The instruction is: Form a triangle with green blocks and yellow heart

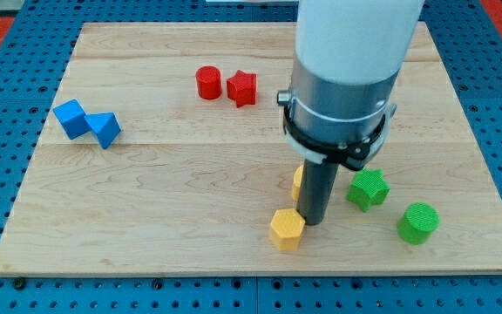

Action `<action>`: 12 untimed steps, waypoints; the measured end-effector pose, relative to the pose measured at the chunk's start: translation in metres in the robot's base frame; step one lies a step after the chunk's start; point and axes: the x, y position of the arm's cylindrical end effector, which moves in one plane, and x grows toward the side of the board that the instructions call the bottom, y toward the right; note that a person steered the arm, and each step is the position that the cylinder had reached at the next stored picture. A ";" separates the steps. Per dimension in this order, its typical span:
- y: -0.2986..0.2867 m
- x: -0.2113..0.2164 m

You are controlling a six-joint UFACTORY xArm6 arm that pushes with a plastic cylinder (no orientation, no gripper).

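A green star block [368,188] and a green cylinder [418,222] sit at the view's lower right, close together. A yellow block [297,181] is mostly hidden behind my rod, so its shape cannot be made out. A yellow hexagon-like block [287,229] lies just below and left of my tip [313,221]. My tip stands between the two yellow blocks, left of the green star, touching or nearly touching the hexagon-like block.
A red cylinder [207,82] and a red star block [242,88] sit side by side near the view's top centre. Two blue blocks [71,118] [105,129] touch at the view's left. The wooden board [146,201] is edged by blue pegboard.
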 end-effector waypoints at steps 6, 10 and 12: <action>0.103 0.002; 0.160 0.032; 0.098 -0.027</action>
